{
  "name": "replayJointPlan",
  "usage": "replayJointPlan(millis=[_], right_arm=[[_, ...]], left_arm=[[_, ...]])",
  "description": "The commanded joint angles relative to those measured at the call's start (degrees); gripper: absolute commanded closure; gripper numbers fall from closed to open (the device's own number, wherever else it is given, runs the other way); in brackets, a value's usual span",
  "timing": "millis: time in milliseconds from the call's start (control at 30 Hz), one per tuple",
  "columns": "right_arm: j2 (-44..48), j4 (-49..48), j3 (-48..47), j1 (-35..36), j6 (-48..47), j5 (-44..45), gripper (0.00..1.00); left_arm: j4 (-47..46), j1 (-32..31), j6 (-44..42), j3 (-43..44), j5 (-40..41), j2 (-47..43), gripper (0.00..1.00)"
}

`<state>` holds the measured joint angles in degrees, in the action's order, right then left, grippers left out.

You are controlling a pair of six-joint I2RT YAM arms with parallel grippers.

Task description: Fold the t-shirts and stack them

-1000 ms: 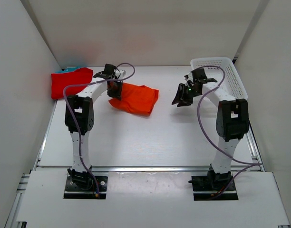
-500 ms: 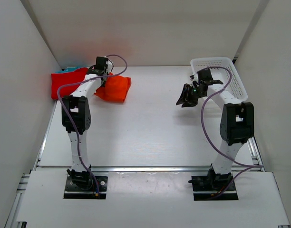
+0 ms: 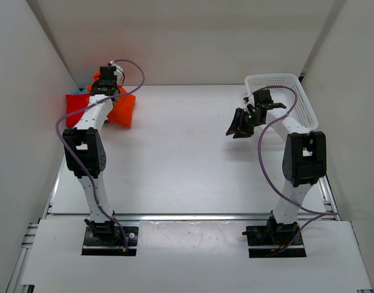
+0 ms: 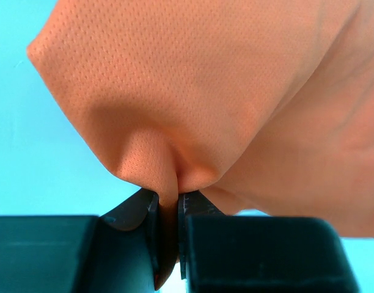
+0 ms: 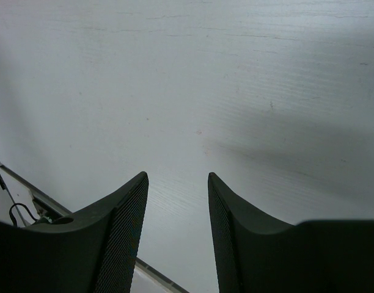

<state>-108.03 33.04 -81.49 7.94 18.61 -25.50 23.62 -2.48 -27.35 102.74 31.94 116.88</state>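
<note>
Orange t-shirt (image 4: 236, 91), pinched in my left gripper (image 4: 167, 206), hovers over the upper-left stack (image 3: 75, 104), not yet released; right gripper (image 5: 178, 183) stands parted, empty.

A fold of the orange t-shirt (image 4: 236, 110) is pinched in the left end effector (image 4: 167, 210), whose dark fingers (image 4: 129, 215) are closed on it (only a thin strip of cloth separates them). Behind the bunched cloth, a plain teal-blue background (image 4: 46, 152) is seen.
</note>
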Motion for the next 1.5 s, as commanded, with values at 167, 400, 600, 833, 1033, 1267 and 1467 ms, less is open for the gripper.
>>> replayJointPlan(millis=[167, 400, 600, 833, 1033, 1267, 1467], right_arm=[[1.86, -0.17, 0.37, 0.05, -1.38, -0.34, 0.52], [0.45, 0.36, -1.38, 0.49, -1.3, -0.69, 0.51], [-0.96, 1.85, -4.02, 0.76, -2.17, -1.4, 0.51], [-2.53, 3.52, -5.08, 1.11, -2.79, -1.66, 0.51], [-4.64, 5.54, -8.68, 1.99, -3.32, -1.75, 0.49], [-5.44, 7.83, -11.67, 3.21, -4.46, -2.89, 0.48], [-5.09, 7.57, -11.93, 3.48, -4.55, -3.42, 0.48]], left_arm=[[-2.79, 7.22, -1.31, 0.52, 1.2, -5.61, 1.0], [-2.52, 9.6, -0.51, -0.87, -0.92, -5.61, 1.0], [-3.58, 12.05, -0.33, -1.14, -1.01, -2.63, 1.0], [-2.18, 16.54, 0.99, 1.5, -2.32, 1.16, 1.0], [-1.99, 16.89, 0.02, 1.95, -4.53, 3.62, 0.96], [-0.33, 17.6, 3.45, 5.53, 1.09, 5.55, 0.01], [-3.66, 18.04, 1.96, 4.76, 6.01, 1.52, 0.01]])
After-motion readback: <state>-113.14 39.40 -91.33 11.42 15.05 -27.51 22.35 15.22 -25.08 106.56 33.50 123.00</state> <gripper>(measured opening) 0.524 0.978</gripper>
